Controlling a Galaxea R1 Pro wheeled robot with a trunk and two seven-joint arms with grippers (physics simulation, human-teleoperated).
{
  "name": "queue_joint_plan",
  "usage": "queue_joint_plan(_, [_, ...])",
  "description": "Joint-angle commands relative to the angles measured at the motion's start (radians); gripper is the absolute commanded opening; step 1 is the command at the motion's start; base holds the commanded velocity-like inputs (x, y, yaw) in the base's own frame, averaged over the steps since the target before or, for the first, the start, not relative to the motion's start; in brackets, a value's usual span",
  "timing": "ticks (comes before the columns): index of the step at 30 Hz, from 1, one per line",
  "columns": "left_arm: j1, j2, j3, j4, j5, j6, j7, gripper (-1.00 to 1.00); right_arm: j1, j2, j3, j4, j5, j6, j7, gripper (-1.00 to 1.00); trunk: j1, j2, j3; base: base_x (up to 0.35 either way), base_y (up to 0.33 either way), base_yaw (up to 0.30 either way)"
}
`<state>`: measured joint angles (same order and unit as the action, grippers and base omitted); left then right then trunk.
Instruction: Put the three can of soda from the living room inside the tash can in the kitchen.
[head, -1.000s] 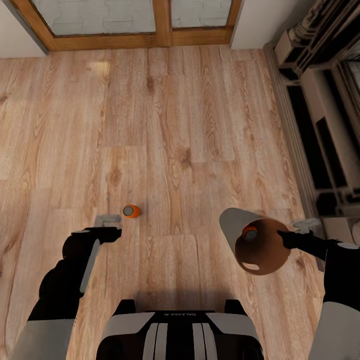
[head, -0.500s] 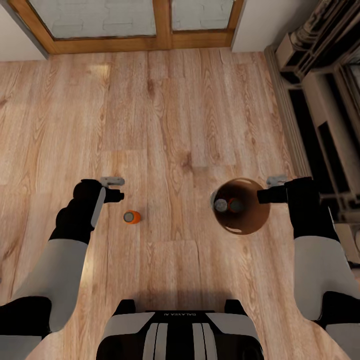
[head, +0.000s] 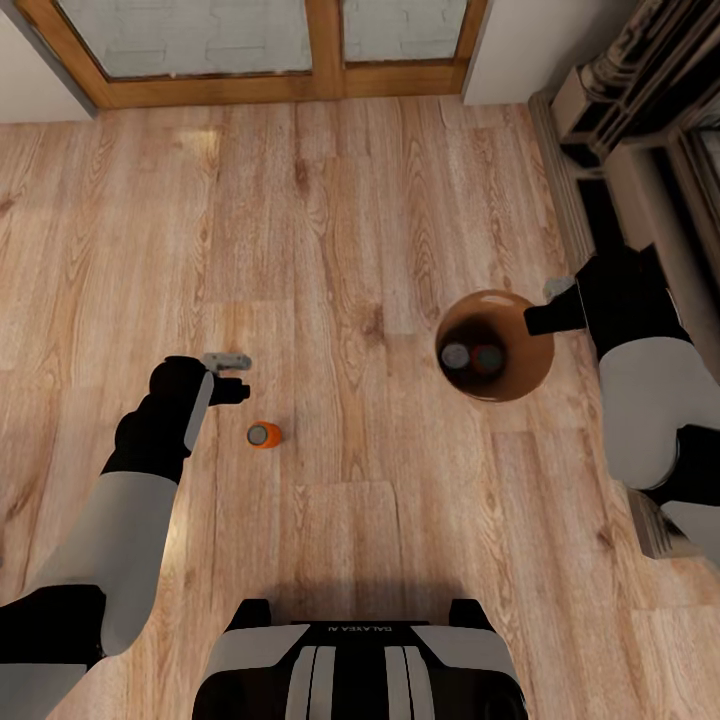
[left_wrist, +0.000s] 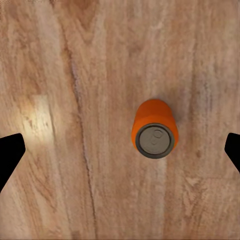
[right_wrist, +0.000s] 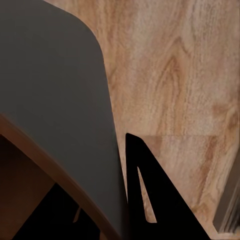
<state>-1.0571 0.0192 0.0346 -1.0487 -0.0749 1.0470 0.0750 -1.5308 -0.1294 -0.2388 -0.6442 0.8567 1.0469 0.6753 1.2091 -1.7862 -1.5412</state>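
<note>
One orange soda can (head: 264, 434) stands upright on the plank floor, grey top up; in the left wrist view this can (left_wrist: 154, 129) lies right of centre between the fingers. My left gripper (head: 228, 362) hovers open just beyond and left of it, its fingertips (left_wrist: 11, 152) spread wide. The glossy brown trash can (head: 497, 345) hangs above the floor at the right, mouth up. Two more cans, one grey-topped (head: 456, 355) and one reddish (head: 487, 358), sit inside. My right gripper (head: 545, 305) is shut on its rim (right_wrist: 75, 165), one finger (right_wrist: 145, 200) outside the wall.
Wood-framed glass doors (head: 320, 50) run along the far wall. A dark stepped fireplace surround (head: 640, 180) lines the right side, close to my right arm. My base (head: 360, 660) is at the near edge. Open plank floor lies between the two arms.
The right arm has carried the trash can farther away and slightly right, after turning it upright. The left arm reached farther forward earlier and has since stayed put. The floor can has not moved.
</note>
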Motion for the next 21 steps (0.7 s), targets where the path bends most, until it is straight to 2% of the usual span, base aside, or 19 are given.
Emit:
queue_joint_plan(1, [0.0, 0.0, 0.0, -0.002, 0.0, 0.0, 0.0, 1.0, -0.013, 0.001, -0.002, 0.006, 0.01, 0.0, 0.005, -1.0, 0.0, 0.0, 0.0, 0.005, 0.0, 0.0])
queue_joint_plan(12, [0.0, 0.004, 0.0, -0.029, 0.011, 0.0, -0.004, 1.0, -0.027, 0.011, -0.001, 0.012, 0.008, 0.0, 0.019, -1.0, 0.0, 0.0, 0.0, 0.018, 0.0, 0.0])
queue_joint_plan(21, [-0.001, 0.004, 0.004, -0.023, 0.003, 0.0, -0.001, 1.0, -0.028, 0.024, 0.001, 0.009, 0.009, 0.0, 0.061, -1.0, 0.034, -0.063, -0.028, 0.0, 0.0, 0.0])
